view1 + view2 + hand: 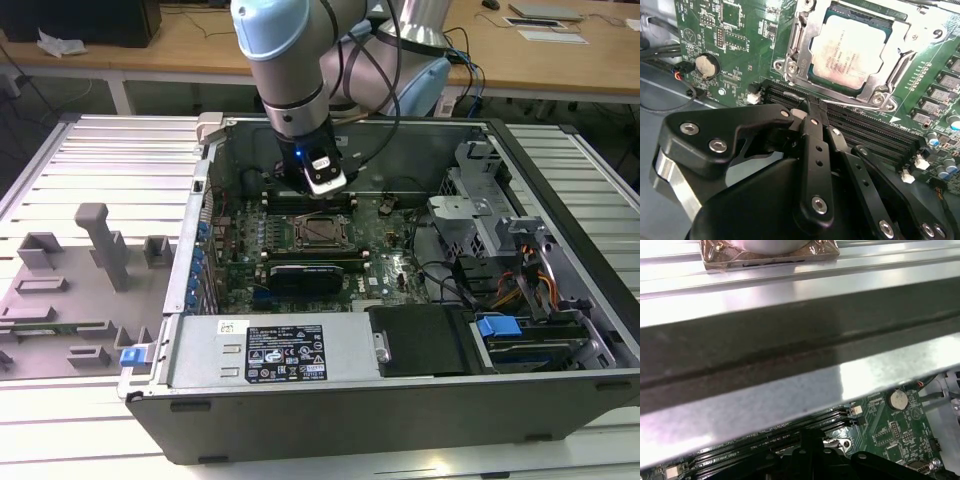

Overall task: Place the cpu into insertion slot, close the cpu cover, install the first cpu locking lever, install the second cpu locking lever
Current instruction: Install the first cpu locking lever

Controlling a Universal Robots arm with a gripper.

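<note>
ok, second wrist view: the cpu (850,47) is seated in the insertion slot (818,79), silver top up, and the cpu cover (875,92) lies flat around it, its window framing the chip. so the first two steps look done to me. my gripper (811,106) has its jaws pressed together, tips down at the socket's edge by the memory slots (865,132), right at the thin wire locking lever (855,104) along that side. pinching the wire or only touching it, i can't tell. nor can i tell whether this lever is hooked under its catch, so i judge the lever work is what's left. in the exterior view i hang inside the open computer case (400,400), close beside the socket.
</note>
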